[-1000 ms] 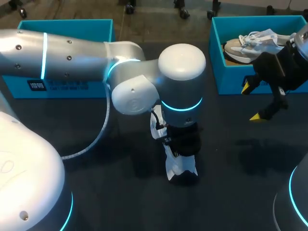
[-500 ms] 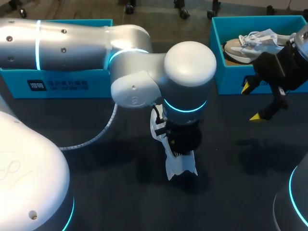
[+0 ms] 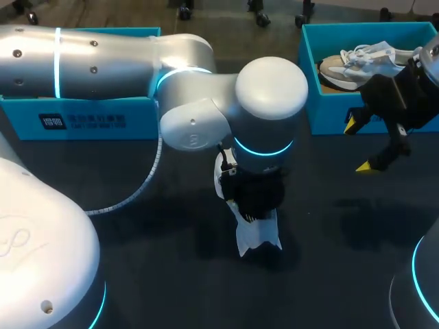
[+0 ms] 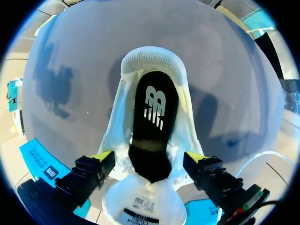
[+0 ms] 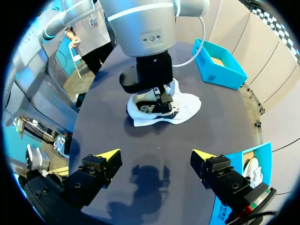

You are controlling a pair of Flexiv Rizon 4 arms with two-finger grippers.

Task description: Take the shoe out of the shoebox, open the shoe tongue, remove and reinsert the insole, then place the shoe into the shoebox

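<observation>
White shoe (image 3: 255, 236) lies under open left gripper (image 4: 149, 157); right gripper (image 5: 154, 157) open beside shoebox (image 3: 343, 120)

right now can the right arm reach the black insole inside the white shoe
Probably not: the left gripper hangs right over the white shoe, open fingers flanking the black insole.

Insole (image 4: 152, 126): black; a white logo mark printed at the heel end; a mark only, no words to make out
Shoe tongue (image 4: 140, 208): white tag with thin dark lines of print; too small to read
Blue shoebox (image 3: 82, 122): at ten o'clock from the shoe (image 3: 257, 236) in the head view; a black block mark and small dark lines on its near wall; not legible
</observation>
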